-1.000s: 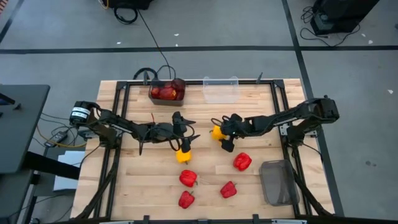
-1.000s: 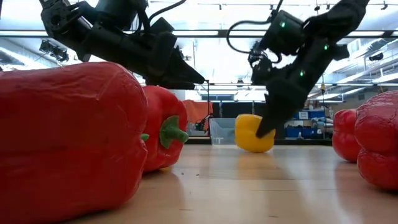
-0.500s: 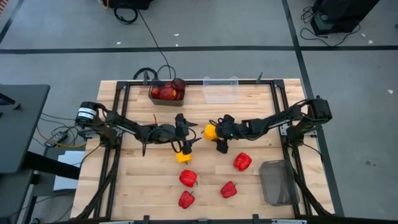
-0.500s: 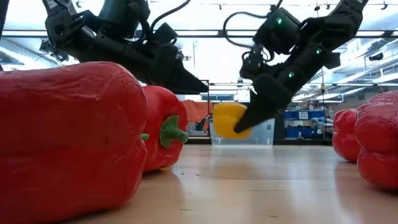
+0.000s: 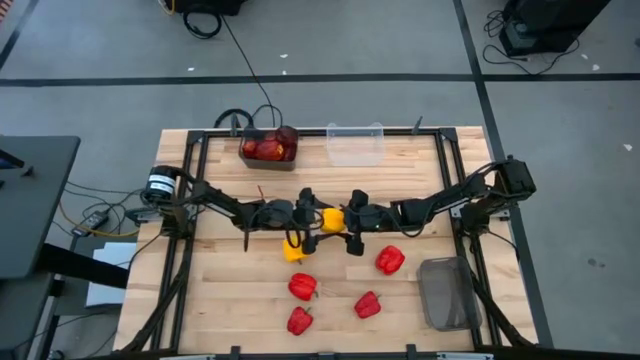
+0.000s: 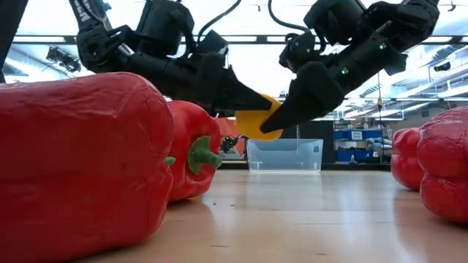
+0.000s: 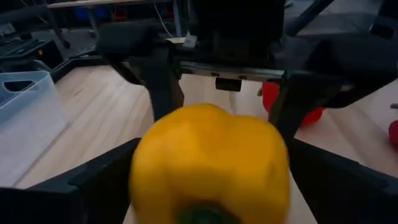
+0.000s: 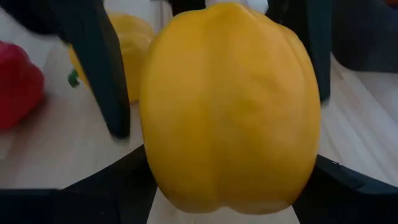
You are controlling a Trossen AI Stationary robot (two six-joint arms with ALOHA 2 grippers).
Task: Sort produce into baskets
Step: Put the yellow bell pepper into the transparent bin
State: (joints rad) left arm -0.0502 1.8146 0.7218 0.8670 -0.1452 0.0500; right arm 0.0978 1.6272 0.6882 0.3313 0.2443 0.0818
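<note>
My right gripper (image 5: 352, 219) is shut on a yellow bell pepper (image 5: 332, 219) and holds it above the middle of the table. My left gripper (image 5: 306, 216) is open. Its fingers (image 7: 93, 180) stand on either side of the same pepper (image 7: 208, 155); whether they touch it, I cannot tell. A second yellow pepper (image 5: 293, 249) lies on the table just nearer. Several red peppers (image 5: 303, 287) lie toward the near edge. The dark bin (image 5: 268, 149) at the far edge holds maroon fruits. The clear bin (image 5: 355, 146) stands next to it. My right gripper pinches the yellow pepper by its two opposite sides (image 8: 158, 177) between its two fingers (image 8: 118, 186). The fingers come from the table's right, slanting a little downward (image 6: 292, 109). The pepper is lifted clear of the table, its green stem end (image 7: 205, 214) toward the left arm.
The grey mesh bin (image 5: 447, 293) stands at the near right corner. In the low view, red peppers (image 6: 80, 161) lie close to the camera on the left and on the right (image 6: 442, 172). A black frame (image 5: 195, 180) runs along the table's edges.
My right gripper has lifted the yellow pepper off the table and carried it up and toward the table's left. My left gripper has gone toward the table's right, and its open fingers now stand around the pepper.
</note>
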